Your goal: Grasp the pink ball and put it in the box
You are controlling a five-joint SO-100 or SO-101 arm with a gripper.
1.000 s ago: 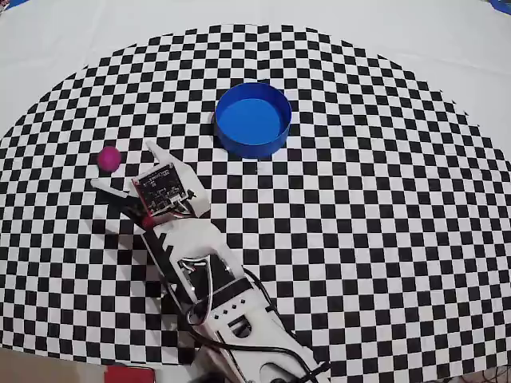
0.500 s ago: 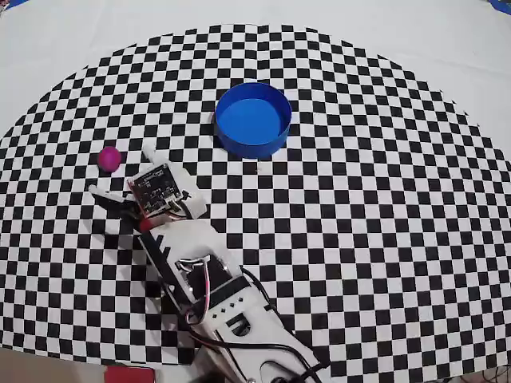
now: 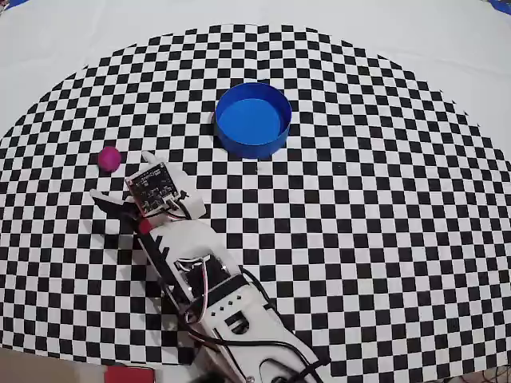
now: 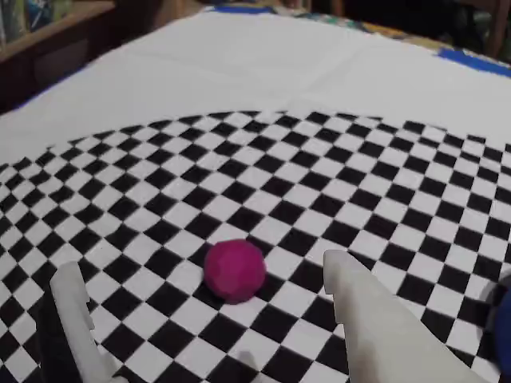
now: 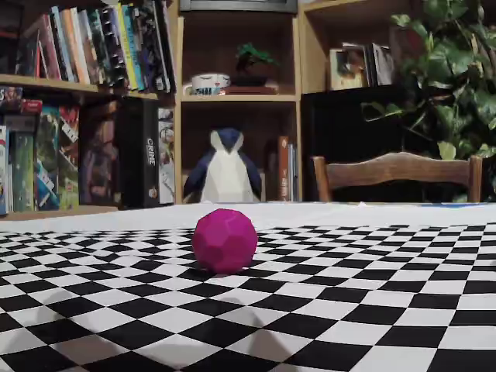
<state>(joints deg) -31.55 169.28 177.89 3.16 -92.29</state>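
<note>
A small pink ball (image 3: 109,158) rests on the checkered cloth (image 3: 359,239) covering the worktop, at the left of the overhead view and well apart from the round blue box (image 3: 252,118), which stands open-topped and empty near the top centre of the pattern. The white arm (image 3: 215,295) reaches up from the bottom edge of that view toward the ball, its end effector (image 3: 120,175) stopped just short of it, spread wide with nothing between its two fingers.

In the wrist view the ball (image 4: 235,270) lies on the cloth ahead of the end effector (image 4: 200,275), roughly centred in the gap between the pale fingers (image 4: 375,319), touching neither; a sliver of blue shows at the right edge of that view, too blurred to identify with certainty.

The low fixed view shows the ball (image 5: 224,240) close up, its surface finely faceted rather than smooth, sitting on the black-and-white squares. Behind it are bookshelves (image 5: 85,101) lined with books and boxed games, a stuffed penguin (image 5: 225,170) in a lower shelf bay, a wooden chair back (image 5: 399,174) and a leafy plant (image 5: 449,70) at the right. White plain fabric surrounds the checkered area in the overhead view.
</note>
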